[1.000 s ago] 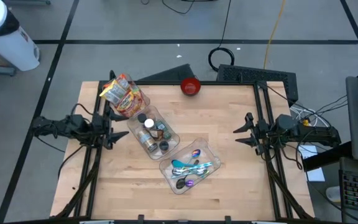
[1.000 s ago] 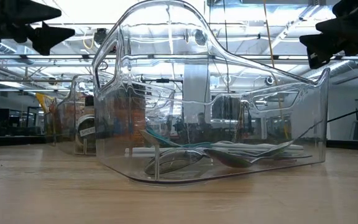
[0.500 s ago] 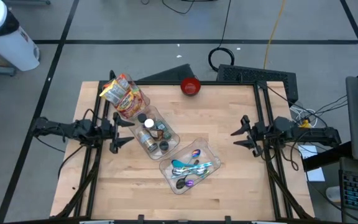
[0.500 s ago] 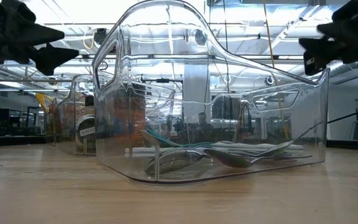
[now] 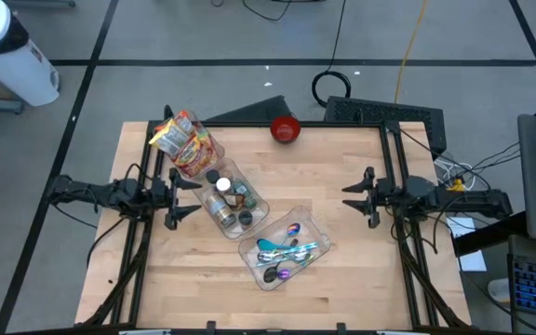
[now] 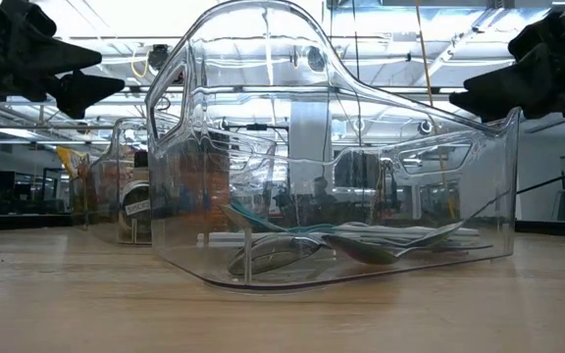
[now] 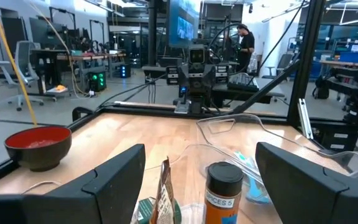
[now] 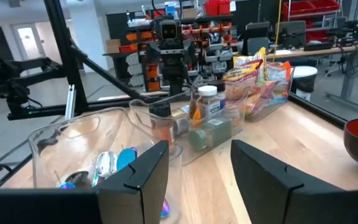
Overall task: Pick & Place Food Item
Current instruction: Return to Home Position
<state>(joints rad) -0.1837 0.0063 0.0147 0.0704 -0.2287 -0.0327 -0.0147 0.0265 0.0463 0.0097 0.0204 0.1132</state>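
Three clear bins lie in a slanting row on the wooden table (image 5: 342, 279). The far one holds snack bags (image 5: 184, 141), the middle one spice jars (image 5: 229, 200), the near one cutlery (image 5: 284, 249). A red bowl (image 5: 286, 128) stands at the far edge. My left gripper (image 5: 186, 198) hovers open at the left side, pointing level at the jar bin; a brown-lidded jar (image 7: 222, 186) shows past its fingers. My right gripper (image 5: 350, 199) hovers open at the right side, pointing level toward the bins (image 8: 104, 155). Neither has anything between its fingers.
Dark frame rails run along the table's left and right sides beneath each arm. Bare wood lies between the cutlery bin and my right gripper. In the low view the cutlery bin (image 6: 332, 196) fills the foreground, with both grippers (image 6: 77, 88) (image 6: 479, 98) above its rim height.
Both grippers have sunk a little while staying level and open. The left one also edged toward the jar bin, then stood still. The right one has swung slightly and crept toward the table's middle. The bins have not moved.
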